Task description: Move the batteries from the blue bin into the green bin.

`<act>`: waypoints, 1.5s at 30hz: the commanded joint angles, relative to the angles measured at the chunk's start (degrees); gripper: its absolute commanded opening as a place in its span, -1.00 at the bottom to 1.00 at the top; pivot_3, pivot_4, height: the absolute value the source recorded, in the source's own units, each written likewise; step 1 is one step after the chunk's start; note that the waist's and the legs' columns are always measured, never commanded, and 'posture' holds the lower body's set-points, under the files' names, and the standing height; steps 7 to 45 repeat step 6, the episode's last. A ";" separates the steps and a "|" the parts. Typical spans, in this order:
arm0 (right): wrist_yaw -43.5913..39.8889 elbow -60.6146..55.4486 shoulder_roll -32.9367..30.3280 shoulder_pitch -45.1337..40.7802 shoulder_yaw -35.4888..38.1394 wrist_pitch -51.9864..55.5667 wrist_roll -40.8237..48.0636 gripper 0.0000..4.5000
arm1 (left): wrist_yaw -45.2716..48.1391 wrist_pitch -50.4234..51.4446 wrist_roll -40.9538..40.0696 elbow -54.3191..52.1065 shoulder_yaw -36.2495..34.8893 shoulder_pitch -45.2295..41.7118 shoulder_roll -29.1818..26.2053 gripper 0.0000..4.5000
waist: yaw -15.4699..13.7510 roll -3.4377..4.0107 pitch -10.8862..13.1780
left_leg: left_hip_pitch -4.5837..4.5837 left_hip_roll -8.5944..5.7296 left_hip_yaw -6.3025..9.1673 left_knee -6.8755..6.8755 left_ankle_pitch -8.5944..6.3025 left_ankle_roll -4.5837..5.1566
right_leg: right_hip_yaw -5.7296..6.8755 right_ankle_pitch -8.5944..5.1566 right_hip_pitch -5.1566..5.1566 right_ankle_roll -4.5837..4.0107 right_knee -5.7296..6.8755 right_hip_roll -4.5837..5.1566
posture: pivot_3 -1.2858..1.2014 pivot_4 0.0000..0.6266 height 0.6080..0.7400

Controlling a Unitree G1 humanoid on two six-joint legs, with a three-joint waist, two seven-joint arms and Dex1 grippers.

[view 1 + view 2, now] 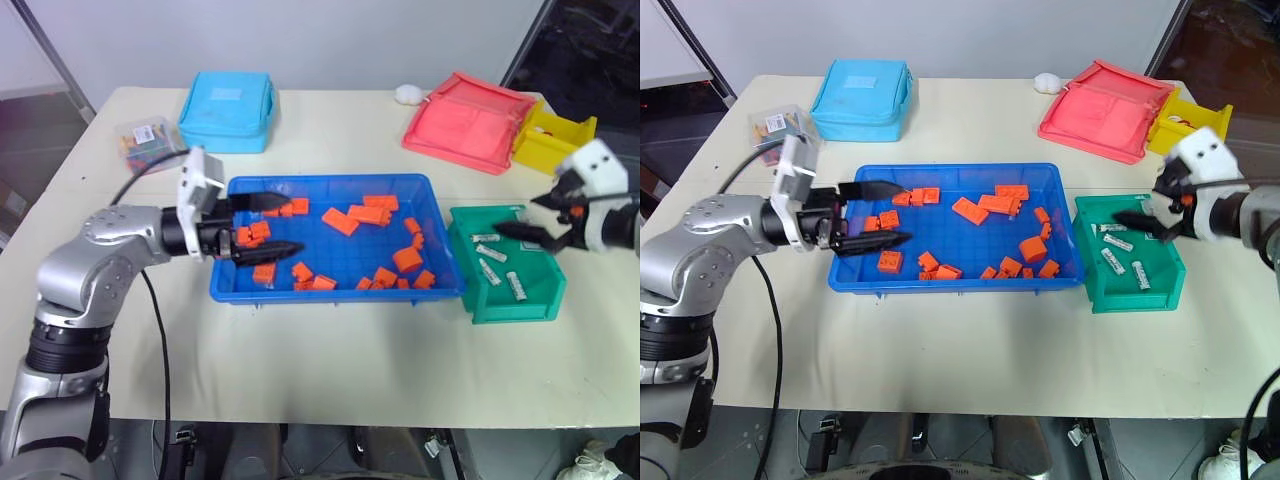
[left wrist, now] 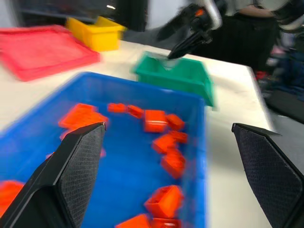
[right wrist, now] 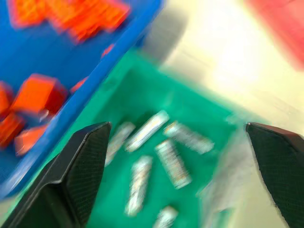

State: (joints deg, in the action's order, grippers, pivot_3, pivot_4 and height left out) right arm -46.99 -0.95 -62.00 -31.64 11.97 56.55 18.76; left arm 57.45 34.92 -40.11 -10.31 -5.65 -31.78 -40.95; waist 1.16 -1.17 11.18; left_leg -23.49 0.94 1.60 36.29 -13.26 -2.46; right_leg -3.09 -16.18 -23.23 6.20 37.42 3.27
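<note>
The blue bin (image 1: 330,292) sits mid-table and holds several orange bricks (image 1: 340,221). Just to its right stands the green bin (image 1: 508,310), with several silver batteries (image 1: 489,269) lying on its floor, seen close up as batteries (image 3: 147,130) in the right wrist view. My right gripper (image 1: 521,215) hovers over the green bin's far edge, open, with nothing between its fingers. My left gripper (image 1: 292,225) is level over the left end of the blue bin, open and empty, above the bricks.
A light blue zipped pouch (image 1: 228,110) and a small clear box of coloured bits (image 1: 150,140) lie at the back left. A red pouch (image 1: 468,120) and a yellow bin (image 1: 552,135) lie at the back right. A white lump (image 1: 408,94) sits at the far edge.
</note>
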 commanded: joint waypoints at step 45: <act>6.37 24.31 -1.81 0.60 8.50 -20.37 -5.50 0.98 | -7.25 -6.66 5.22 8.09 -16.75 4.55 -6.75 1.00 | -0.15 0.00 0.00 | -0.06 -0.03 -0.09 -0.07 -0.02 0.03 | -0.02 0.00 0.00 0.00 -0.15 0.08 | 0.03 -0.52 1.00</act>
